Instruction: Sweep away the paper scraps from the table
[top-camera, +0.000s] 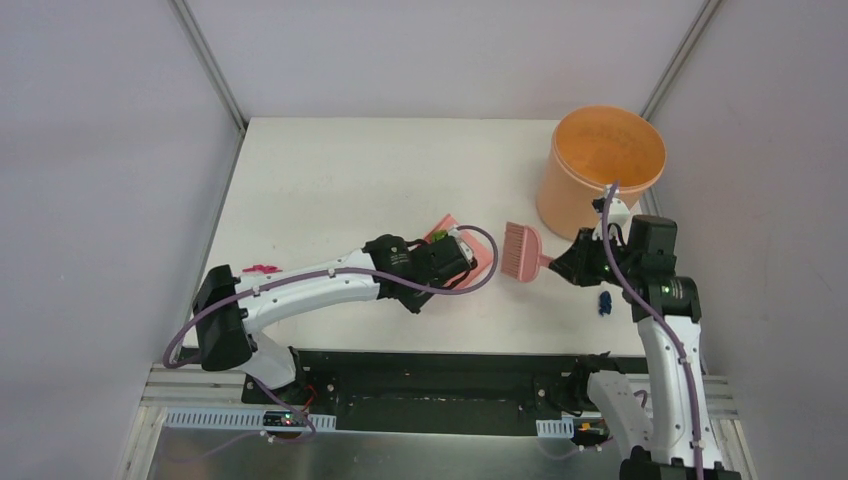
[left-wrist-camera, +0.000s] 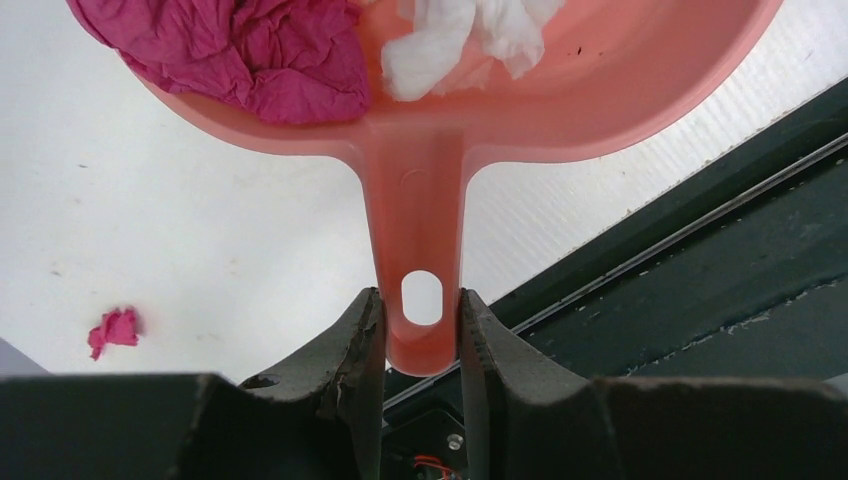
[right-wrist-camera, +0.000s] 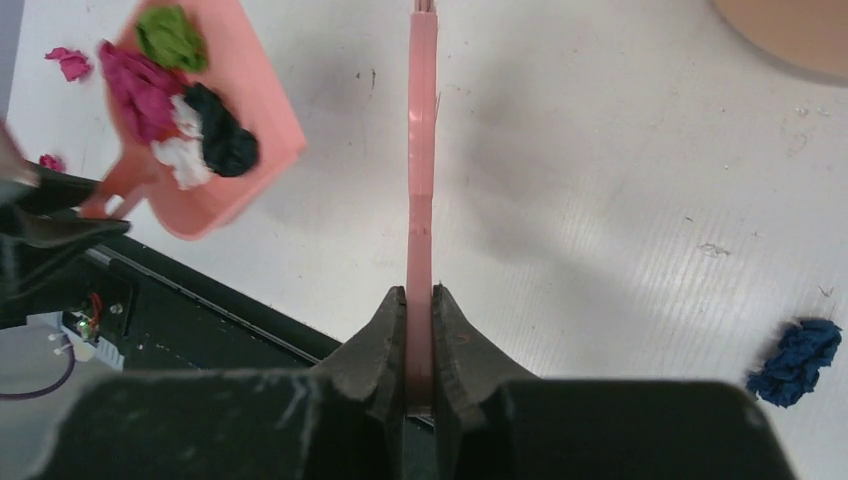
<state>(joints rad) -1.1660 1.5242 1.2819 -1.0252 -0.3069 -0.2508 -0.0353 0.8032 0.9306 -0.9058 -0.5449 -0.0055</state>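
At table centre, left tool (left-wrist-camera: 420, 312) clenched on the handle of the pink dustpan (left-wrist-camera: 560, 90). Just toward 3 o'clock, right tool (right-wrist-camera: 420, 310) clamped on the handle of the pink brush (top-camera: 522, 250), brush head just beside the pan. Heaped in the pan: paper scraps (right-wrist-camera: 140, 95), magenta, white, black, green. Loose on the table (top-camera: 350, 180): a dark blue bit (top-camera: 604, 302) at 4 o'clock beside the right arm, magenta bits (top-camera: 262, 269) at 8 o'clock. Matte white top, faintly scuffed, with a black strip (top-camera: 430, 365) along 6 o'clock. Orange bucket (top-camera: 598, 165) at 1 o'clock. Pale grey walls (top-camera: 100, 150) close on three sides.
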